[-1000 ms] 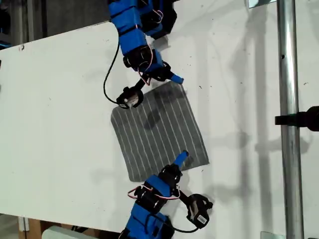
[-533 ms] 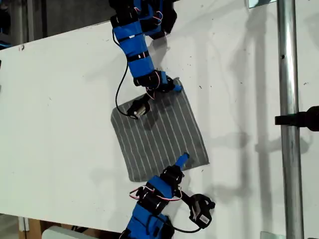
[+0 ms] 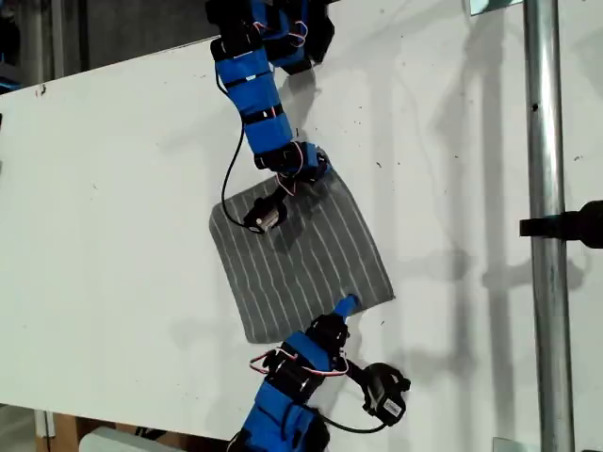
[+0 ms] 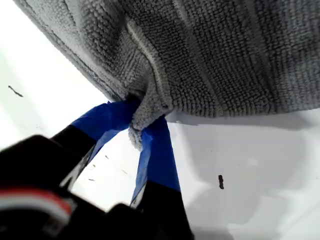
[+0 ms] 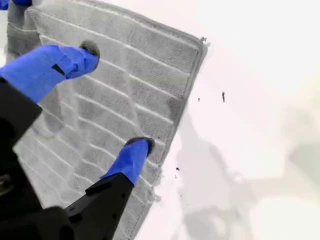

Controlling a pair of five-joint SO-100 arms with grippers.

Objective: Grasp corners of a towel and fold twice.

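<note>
Towel (image 3: 301,259): grey, thin white stripes, flat on white desk (image 3: 113,188).
First pincer (image 4: 145,127): clamped on a towel corner.
Second pincer (image 5: 112,97): apart, over towel.
Writing: none legible.

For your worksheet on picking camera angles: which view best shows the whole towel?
The exterior view: the towel lies flat on the table, nearly all visible. The first wrist view shows only an edge bunched in my first gripper; the second wrist view shows one corner region under my second gripper.
</note>
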